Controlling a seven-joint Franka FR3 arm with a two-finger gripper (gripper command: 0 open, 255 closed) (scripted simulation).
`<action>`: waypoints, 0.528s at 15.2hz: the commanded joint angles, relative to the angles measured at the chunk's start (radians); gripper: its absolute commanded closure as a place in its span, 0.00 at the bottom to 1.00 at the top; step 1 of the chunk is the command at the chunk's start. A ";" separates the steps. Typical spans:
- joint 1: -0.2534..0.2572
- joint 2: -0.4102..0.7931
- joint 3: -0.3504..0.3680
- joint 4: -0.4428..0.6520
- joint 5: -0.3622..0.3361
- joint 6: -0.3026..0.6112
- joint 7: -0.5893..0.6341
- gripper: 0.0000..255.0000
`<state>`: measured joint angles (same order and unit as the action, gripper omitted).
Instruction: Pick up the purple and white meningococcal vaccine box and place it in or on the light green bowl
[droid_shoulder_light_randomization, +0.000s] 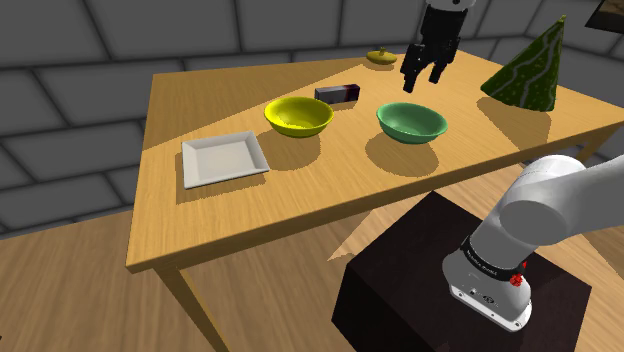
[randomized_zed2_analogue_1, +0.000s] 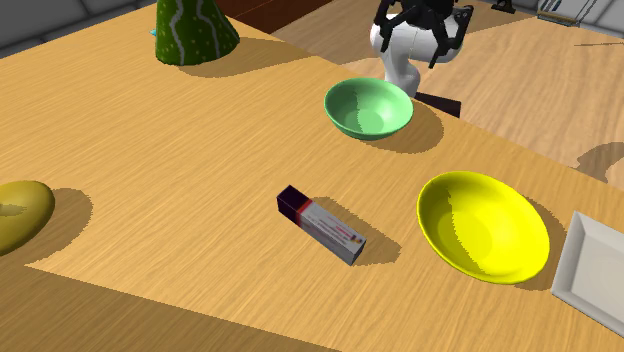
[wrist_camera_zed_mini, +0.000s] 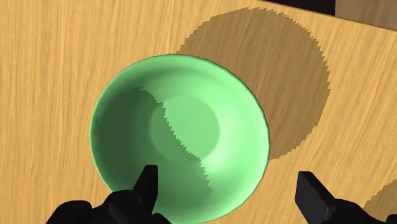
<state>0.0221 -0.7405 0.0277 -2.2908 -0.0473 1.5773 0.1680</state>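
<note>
**Gripper empty above green bowl, box on the surface**

Wooden surface (droid_shoulder_light_randomization: 330, 190) carries everything. Green patterned cone (droid_shoulder_light_randomization: 528, 68) sits at the far corner, at the shoulder view's right. White square plate (droid_shoulder_light_randomization: 224, 158), yellow bowl (droid_shoulder_light_randomization: 298, 116) and light green bowl (droid_shoulder_light_randomization: 411, 122) stand in a row, apart. Gripper (droid_shoulder_light_randomization: 422, 83) hovers over the green bowl, fingers apart, nothing between them. Vaccine box (randomized_zed2_analogue_1: 321, 225) lies flat beyond the gap between the two bowls, touching neither.

bright light throws hard, jagged-edged shadows beside the green bowl (wrist_camera_zed_mini: 178, 127) onto the table (wrist_camera_zed_mini: 51, 63).
</note>
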 joint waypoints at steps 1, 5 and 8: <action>0.000 0.000 0.000 0.000 0.000 0.000 0.000 0.00; 0.033 0.093 -0.105 0.022 -0.054 0.079 -0.241 0.00; 0.062 0.182 -0.178 0.062 -0.078 0.136 -0.419 0.00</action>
<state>0.0756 -0.5882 -0.1219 -2.2383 -0.1151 1.6899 -0.1801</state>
